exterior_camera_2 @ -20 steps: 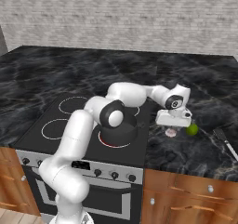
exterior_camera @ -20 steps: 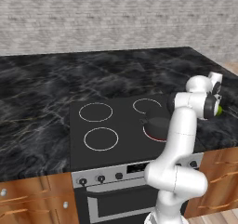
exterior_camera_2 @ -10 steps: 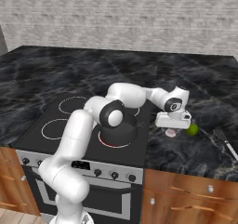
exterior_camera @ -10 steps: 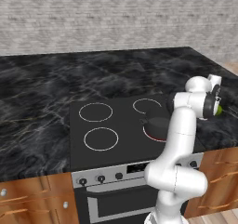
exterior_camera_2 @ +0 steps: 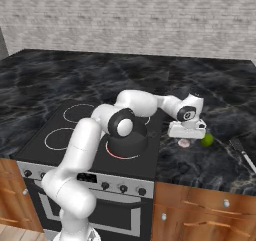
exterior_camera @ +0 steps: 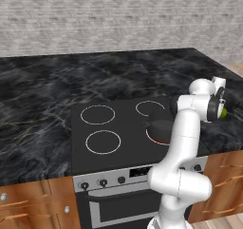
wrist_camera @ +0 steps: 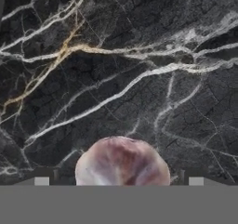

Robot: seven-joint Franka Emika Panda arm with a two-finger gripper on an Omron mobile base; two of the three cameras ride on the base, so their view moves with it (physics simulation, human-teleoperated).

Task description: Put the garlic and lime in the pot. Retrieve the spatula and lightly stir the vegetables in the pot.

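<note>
so i'm reaching way over to my right, past the stove (exterior_camera_2: 60, 135), and my pincer (exterior_camera_2: 185, 136) is hanging just above the garlic (wrist_camera: 122, 161) on the black marble counter (exterior_camera_2: 210, 95). jaws are standing spread as wide as they go, nothing pinched between them. in the hand view the garlic is sitting right at the bottom, dead centre between my two tips, pale pinkish and lumpy, resting on the counter. from the right base view i'm seeing the garlic (exterior_camera_2: 184, 143) peeking out under the hand, and the lime (exterior_camera_2: 207, 139) is lying just beside it on the far side from the stove, looking apart from it rather than touching. from the left base view the lime (exterior_camera: 223, 113) is showing as a green sliver behind my wrist, and the pincer itself is hidden there.

the pot (exterior_camera_2: 128, 141) is sitting on the stove's front right burner with a red ring glowing under it, near the garlic but still on the cooktop. i can't tell from here what's inside it. the spatula (exterior_camera_2: 242, 152) is lying flat on the counter further out past the lime, near the counter's front edge.
</note>
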